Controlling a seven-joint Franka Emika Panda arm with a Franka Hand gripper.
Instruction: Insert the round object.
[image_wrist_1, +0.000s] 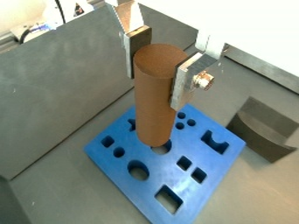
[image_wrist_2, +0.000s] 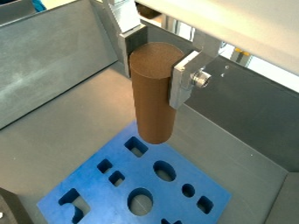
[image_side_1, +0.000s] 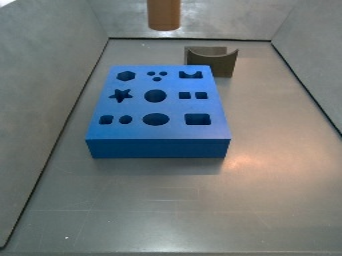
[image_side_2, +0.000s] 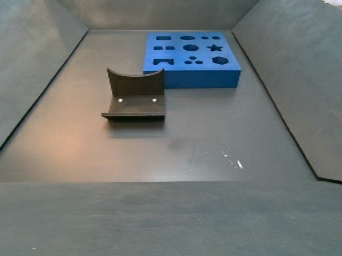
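Gripper (image_wrist_1: 155, 66) is clamped on the brown cylinder (image_wrist_1: 153, 98), hanging high above the blue shape board (image_side_1: 156, 140). Keep it plumb, center it over the larger round hole (image_side_1: 156, 119), then lower slowly.

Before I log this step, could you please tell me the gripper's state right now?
Gripper: shut on the brown cylinder, held upright above the blue block.

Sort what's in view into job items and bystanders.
Job: cylinder, clamped in the end effector, high above the floor; blue block with its round holes.
Bystanders: fixture, standing apart from the block; grey bin walls.
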